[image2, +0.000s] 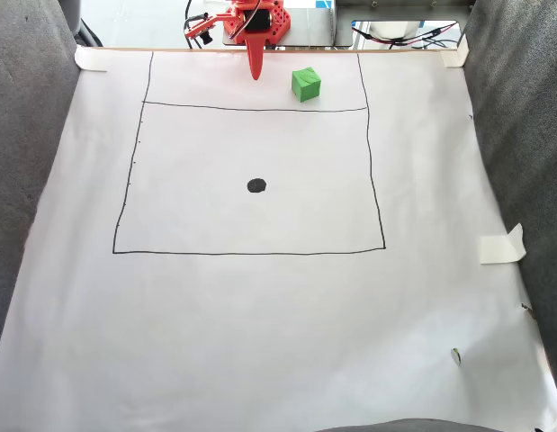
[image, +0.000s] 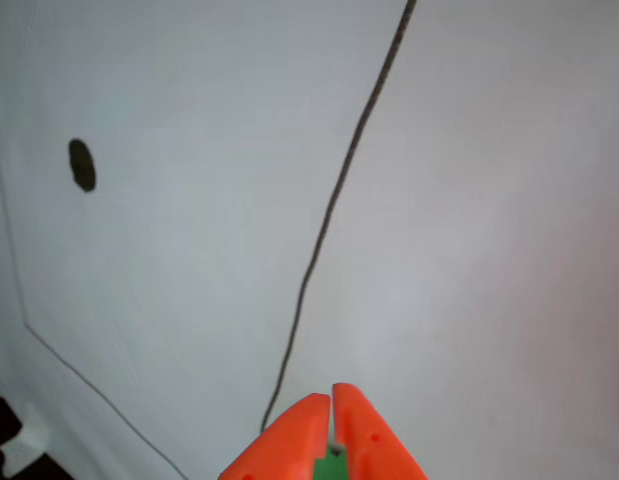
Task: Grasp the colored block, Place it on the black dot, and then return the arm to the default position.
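Orange fingers of the tool (image: 332,400) fill the bottom edge of the other view, their two pointed tips pressed together with only a thin seam between them and a green piece showing behind; nothing is held. Beyond the tips lies white paper (image: 469,250) crossed by a thin drawn line (image: 339,190), and the black dot (image: 81,164) sits well apart toward the upper left of that view. A second faint line (image: 89,385) runs diagonally near the lower left corner. Fixed view: the arm (image2: 251,22) stands folded at the far edge of the surface, its tool (image2: 256,70) pointing down toward the paper (image2: 260,342) with tips together. The colored block (image2: 306,84) rests on the paper just to the right of the tool in this view, in the narrow strip between the far edge and the top line of the drawn rectangle (image2: 251,253). The black dot (image2: 256,185) lies inside the rectangle, near its middle, well apart from the block and bare. Pieces of tape (image2: 501,245) hold the paper at its edges. Judged from this layout, the grasp has not yet been made and the task stands at its start; the next move calls for parting the fingers, swinging toward the block and lowering over it so the tips straddle its sides. No containers appear in either view.
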`<state>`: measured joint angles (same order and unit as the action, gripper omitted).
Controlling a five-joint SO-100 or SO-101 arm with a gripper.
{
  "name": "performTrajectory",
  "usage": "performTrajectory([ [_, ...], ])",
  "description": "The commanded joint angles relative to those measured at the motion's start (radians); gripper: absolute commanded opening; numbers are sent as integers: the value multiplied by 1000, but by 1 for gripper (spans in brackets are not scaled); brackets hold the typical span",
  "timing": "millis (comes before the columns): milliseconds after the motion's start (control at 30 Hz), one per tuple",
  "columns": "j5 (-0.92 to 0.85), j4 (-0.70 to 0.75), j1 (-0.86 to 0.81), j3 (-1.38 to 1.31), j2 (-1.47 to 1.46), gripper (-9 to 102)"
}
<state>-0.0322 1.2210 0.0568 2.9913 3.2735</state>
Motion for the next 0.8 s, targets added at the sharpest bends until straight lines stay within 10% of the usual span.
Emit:
performTrajectory([
  [0, 2, -8, 9, -35, -5, 0],
  [767, 146, 186, 305, -753, -657, 0],
])
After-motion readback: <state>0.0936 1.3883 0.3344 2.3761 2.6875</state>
